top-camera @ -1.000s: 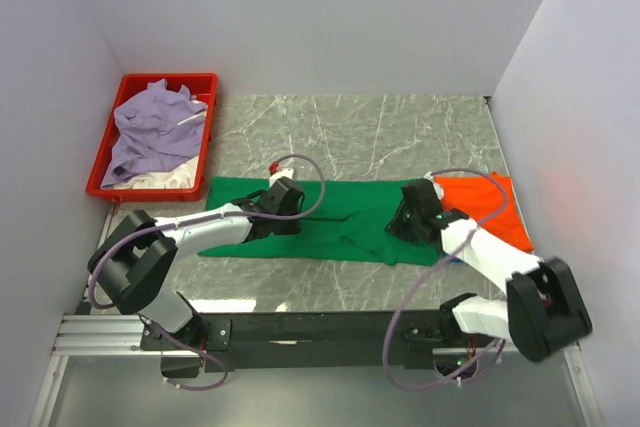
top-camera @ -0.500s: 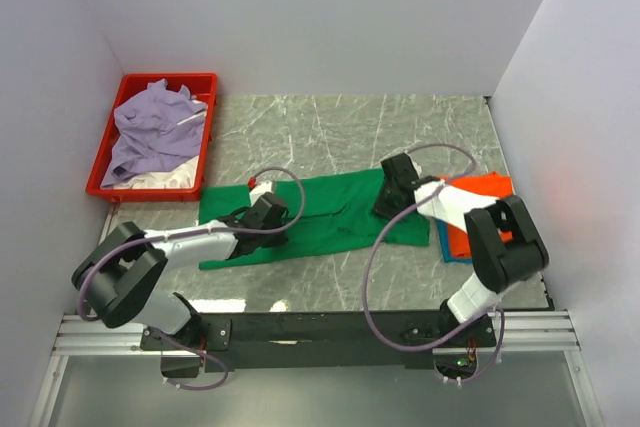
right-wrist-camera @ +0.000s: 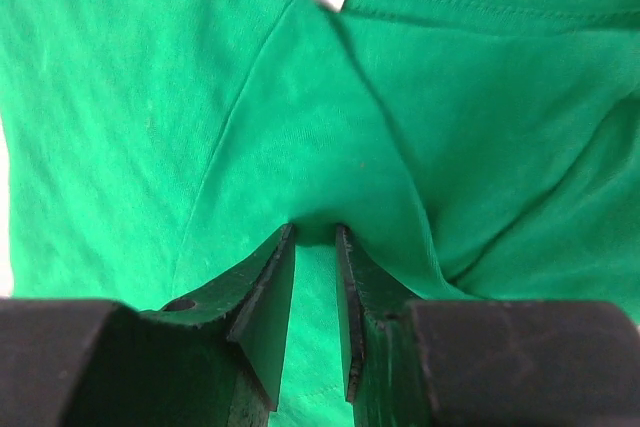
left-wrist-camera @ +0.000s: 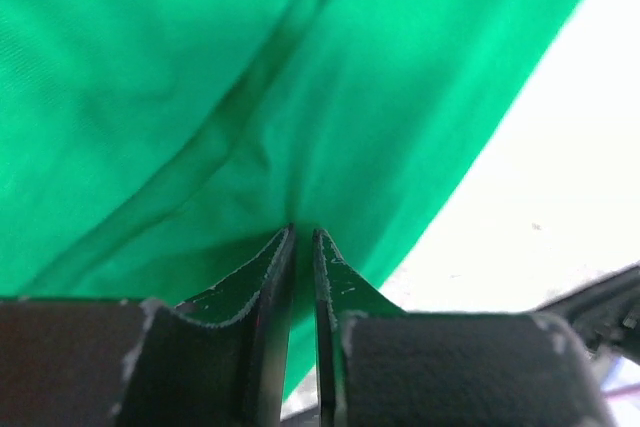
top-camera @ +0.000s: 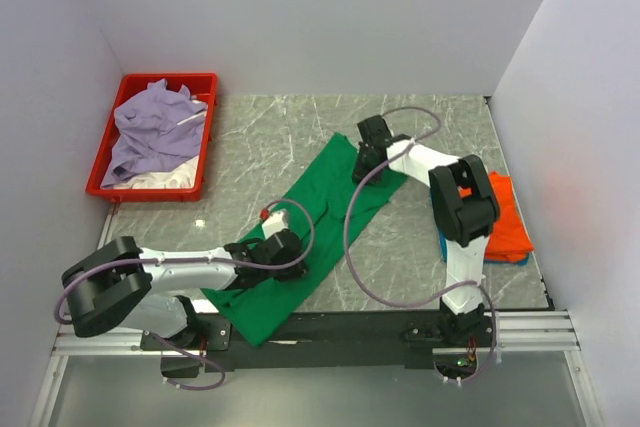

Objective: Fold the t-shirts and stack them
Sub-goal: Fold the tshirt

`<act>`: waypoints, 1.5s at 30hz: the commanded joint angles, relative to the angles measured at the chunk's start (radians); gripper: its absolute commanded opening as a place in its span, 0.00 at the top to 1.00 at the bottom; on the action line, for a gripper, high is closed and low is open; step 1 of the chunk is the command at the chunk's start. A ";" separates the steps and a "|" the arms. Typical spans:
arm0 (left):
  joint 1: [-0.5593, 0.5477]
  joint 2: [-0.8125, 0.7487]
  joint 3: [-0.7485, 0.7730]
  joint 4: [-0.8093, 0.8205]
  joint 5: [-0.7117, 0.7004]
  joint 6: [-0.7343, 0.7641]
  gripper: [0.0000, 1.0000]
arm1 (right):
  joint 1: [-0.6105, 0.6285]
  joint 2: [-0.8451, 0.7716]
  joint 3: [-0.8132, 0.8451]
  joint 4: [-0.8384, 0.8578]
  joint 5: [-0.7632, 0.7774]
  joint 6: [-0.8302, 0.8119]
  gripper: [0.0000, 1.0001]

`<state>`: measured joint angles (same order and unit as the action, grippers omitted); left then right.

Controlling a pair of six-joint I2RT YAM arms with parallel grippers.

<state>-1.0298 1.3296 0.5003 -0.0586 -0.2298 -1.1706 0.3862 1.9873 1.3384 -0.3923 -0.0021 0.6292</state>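
The bright green t-shirt (top-camera: 310, 222) lies as a long folded strip, running diagonally from the table's middle back to the near edge, where its lower end hangs over. My left gripper (top-camera: 283, 250) is shut on its lower part; in the left wrist view the jaws (left-wrist-camera: 303, 235) pinch green cloth (left-wrist-camera: 250, 97). My right gripper (top-camera: 367, 152) is part open on its upper end; in the right wrist view (right-wrist-camera: 315, 232) a fold of green cloth (right-wrist-camera: 330, 127) sits between the jaws. An orange tee (top-camera: 505, 212) lies folded on a blue one (top-camera: 447, 244) at the right.
A red tray (top-camera: 112, 162) at the back left holds a lavender tee (top-camera: 150, 132) over white cloth (top-camera: 160, 179). White walls close in the left, back and right sides. The marble table top (top-camera: 270, 132) shows between the tray and the green strip.
The green t-shirt swung from lying left-to-right to a diagonal. My right gripper moved back and left with its end; my left gripper pulled its end toward the near edge.
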 commanded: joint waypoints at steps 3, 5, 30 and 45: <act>-0.062 0.092 0.070 0.051 0.066 -0.106 0.79 | 0.014 0.148 0.191 -0.149 0.034 -0.097 0.69; -0.062 0.155 0.142 0.083 0.090 -0.084 0.78 | 0.017 0.198 0.283 -0.193 0.019 -0.115 0.69; 0.218 0.517 0.868 -0.231 0.040 0.517 0.62 | -0.090 -0.504 -0.164 -0.010 -0.145 0.065 0.67; 0.235 0.873 1.169 -0.362 0.004 0.764 0.34 | -0.089 -1.146 -0.703 -0.002 -0.119 0.078 0.65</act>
<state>-0.8009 2.1628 1.6028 -0.3782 -0.2073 -0.4591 0.2924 0.9031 0.6704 -0.4076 -0.1390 0.7113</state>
